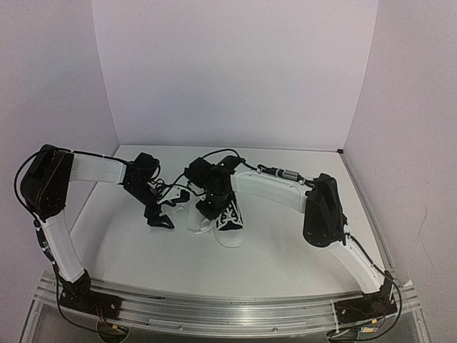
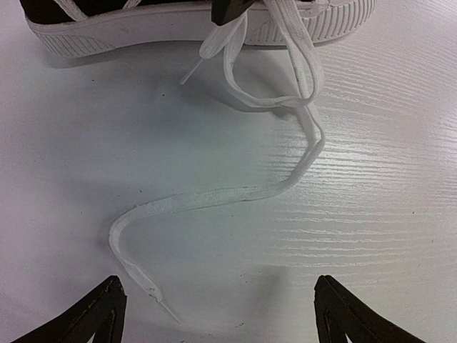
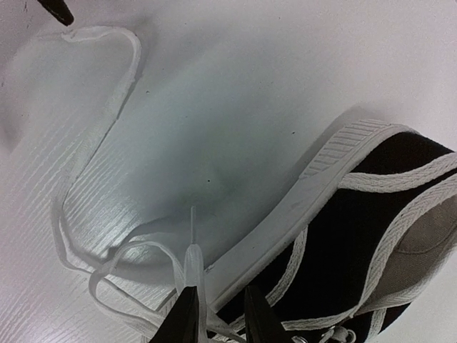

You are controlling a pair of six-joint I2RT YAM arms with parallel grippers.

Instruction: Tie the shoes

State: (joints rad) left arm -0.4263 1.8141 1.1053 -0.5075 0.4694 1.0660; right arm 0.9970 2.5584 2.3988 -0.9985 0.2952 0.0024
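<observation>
The black sneaker with white toe cap lies mid-table, toe toward the arms. It also shows in the left wrist view and the right wrist view. My right gripper is at the shoe's left side, jaws nearly shut on one white lace end, whose tip pokes out past the fingers. My left gripper is open and empty, low over the table to the left of the shoe. The other lace lies loose on the table, its tip just ahead of the left gripper.
White table inside white walls, with a metal rail along the near edge. The right arm's forearm reaches across behind the shoe. The loose lace curls across the table left of the shoe.
</observation>
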